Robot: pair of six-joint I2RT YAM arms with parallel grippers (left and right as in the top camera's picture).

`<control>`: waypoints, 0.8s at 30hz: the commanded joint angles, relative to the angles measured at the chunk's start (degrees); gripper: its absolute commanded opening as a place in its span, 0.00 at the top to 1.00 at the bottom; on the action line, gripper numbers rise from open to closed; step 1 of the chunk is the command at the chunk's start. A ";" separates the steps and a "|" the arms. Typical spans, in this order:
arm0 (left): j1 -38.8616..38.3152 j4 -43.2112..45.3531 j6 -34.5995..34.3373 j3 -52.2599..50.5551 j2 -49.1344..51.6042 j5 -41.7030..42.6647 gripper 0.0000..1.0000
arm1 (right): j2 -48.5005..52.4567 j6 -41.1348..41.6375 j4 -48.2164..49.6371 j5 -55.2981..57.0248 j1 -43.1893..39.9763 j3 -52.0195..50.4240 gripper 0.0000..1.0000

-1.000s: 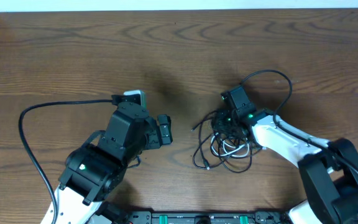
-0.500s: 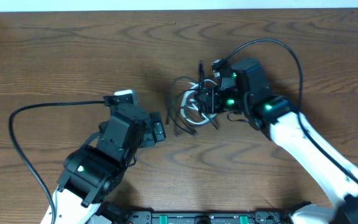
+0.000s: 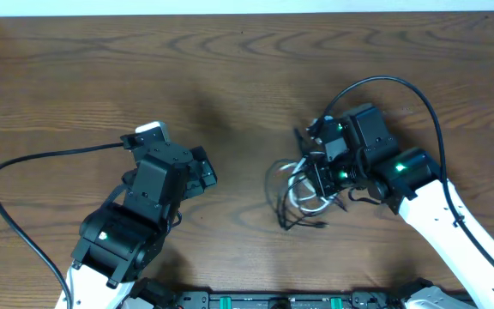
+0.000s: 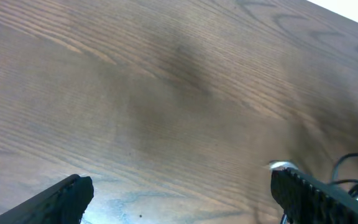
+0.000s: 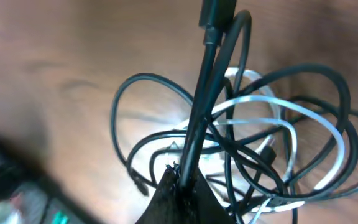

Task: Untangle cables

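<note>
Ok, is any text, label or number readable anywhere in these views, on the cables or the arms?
None can be read.
The cables show no print in any view.
The bar along the bottom of the overhead view has small markings, too small to read.
Elsewhere there are only green lights, no lettering.

No text, label, brand, number or sign is legible in any view. The wooden surface [image 3: 101, 77] and cables [image 3: 303, 193] show none; details on the base rail [image 3: 273, 301] are too small to read.
</note>
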 commanded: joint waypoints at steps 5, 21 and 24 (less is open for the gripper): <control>0.26 0.37 -1.66 0.35 0.02 -0.28 0.02 | 0.66 5.38 14.51 -9.33 0.35 0.20 0.98; 0.24 2.29 -3.91 0.35 1.64 3.76 0.02 | 3.13 25.81 12.68 18.14 2.60 0.20 0.19; 0.24 5.27 -3.17 0.35 5.38 4.24 0.02 | 3.15 29.55 8.11 23.58 0.68 0.20 0.17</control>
